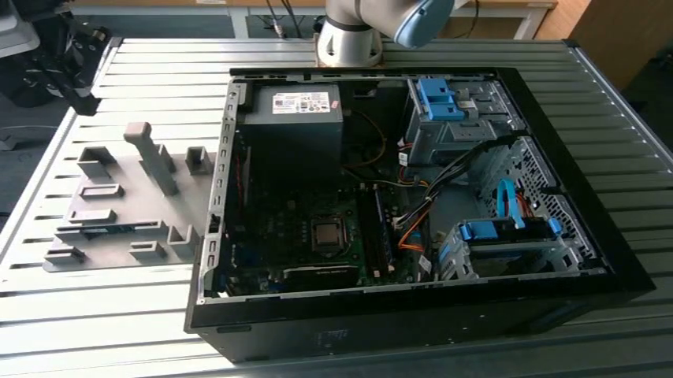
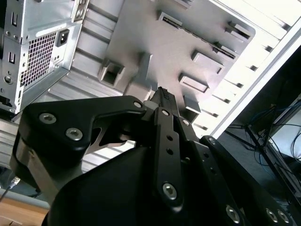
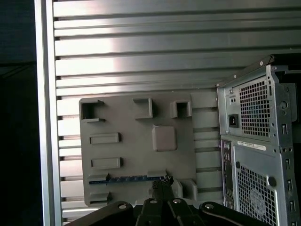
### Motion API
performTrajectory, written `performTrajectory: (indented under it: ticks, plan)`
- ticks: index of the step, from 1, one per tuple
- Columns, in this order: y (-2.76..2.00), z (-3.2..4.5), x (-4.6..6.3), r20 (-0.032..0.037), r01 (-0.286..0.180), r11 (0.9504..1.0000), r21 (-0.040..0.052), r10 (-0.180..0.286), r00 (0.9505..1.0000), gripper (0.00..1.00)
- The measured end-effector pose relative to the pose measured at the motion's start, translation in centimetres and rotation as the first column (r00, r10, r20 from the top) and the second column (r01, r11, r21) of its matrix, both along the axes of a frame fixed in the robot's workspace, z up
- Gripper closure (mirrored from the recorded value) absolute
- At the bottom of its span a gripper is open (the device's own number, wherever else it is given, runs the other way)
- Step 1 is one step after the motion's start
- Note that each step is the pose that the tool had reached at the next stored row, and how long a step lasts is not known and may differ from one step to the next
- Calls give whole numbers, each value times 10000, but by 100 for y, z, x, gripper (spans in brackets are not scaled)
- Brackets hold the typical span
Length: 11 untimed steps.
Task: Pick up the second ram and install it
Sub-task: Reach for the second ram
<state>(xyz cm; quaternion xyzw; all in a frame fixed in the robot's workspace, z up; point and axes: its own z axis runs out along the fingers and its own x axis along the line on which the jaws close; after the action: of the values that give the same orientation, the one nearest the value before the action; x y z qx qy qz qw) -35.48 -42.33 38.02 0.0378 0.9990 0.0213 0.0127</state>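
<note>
The tool (image 3: 163, 182) is hanging above the grey plate (image 3: 136, 150), its black tip pointing down toward the plate in both wrist views (image 2: 162, 93). It is fully shut, and nothing is showing in its hold. In the first wrist view its tip is overlapping one end of the second ram (image 3: 129, 179), but whether the two are touching I cannot tell.

The second ram is standing on its long edge in a long slot of the plate as a thin blue strip. In the exterior view it (image 1: 110, 229) is sitting in the lower left part of the frame, among the raised grey holders of the plate (image 1: 121, 209).

The plate is resting on the ribbed metal worktop (image 3: 164, 47), just beside the computer case (image 3: 254, 141). The case's perforated rear panel is showing in both wrist views (image 2: 33, 47).

In the exterior view the case (image 1: 421, 331) is lying on its side with the cover off, taking up the middle and the exterior view's right. Inside it, the power supply (image 1: 295, 118) is sitting toward the upper middle of the frame and the motherboard (image 1: 284, 244) below it. Light-blue drive clips are showing at the upper right (image 1: 436, 98) and lower right (image 1: 505, 230). The arm's base (image 1: 352, 35) is standing on the worktop (image 1: 421, 51) at the top centre of the frame, behind the case.
</note>
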Motion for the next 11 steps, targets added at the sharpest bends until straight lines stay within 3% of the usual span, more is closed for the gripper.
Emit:
performTrajectory:
  ticks: [4, 11]
  plan:
    - [-1, 0, -2, -13, -3, 9995, -329, 3, 10000, 89]
    - [-16, -3, -67, -14, -265, 9991, -333, 265, 9996, 89]
